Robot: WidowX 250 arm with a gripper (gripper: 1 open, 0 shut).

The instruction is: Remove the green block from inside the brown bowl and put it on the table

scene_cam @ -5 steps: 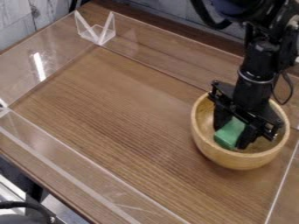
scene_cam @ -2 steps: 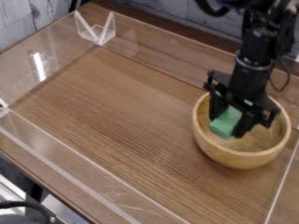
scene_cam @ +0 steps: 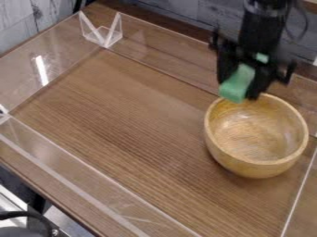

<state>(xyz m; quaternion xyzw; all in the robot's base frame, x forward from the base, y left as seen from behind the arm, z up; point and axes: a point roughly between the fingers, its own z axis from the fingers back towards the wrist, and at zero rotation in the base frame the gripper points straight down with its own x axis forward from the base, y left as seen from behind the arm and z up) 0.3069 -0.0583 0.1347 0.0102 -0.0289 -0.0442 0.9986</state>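
The green block (scene_cam: 239,84) hangs in the air above the left rim of the brown bowl, clamped between the black fingers of my gripper (scene_cam: 243,80). My arm comes down from the top right of the view. The brown bowl (scene_cam: 258,137) sits at the right side of the table (scene_cam: 124,120), and its light wooden inside shows nothing in it.
Clear acrylic walls (scene_cam: 74,185) edge the table on the left and front. A small clear V-shaped stand (scene_cam: 102,31) sits at the back left corner.
My gripper has lifted up out of the bowl with the green block in it and shifted slightly left. The bowl has stayed in place.
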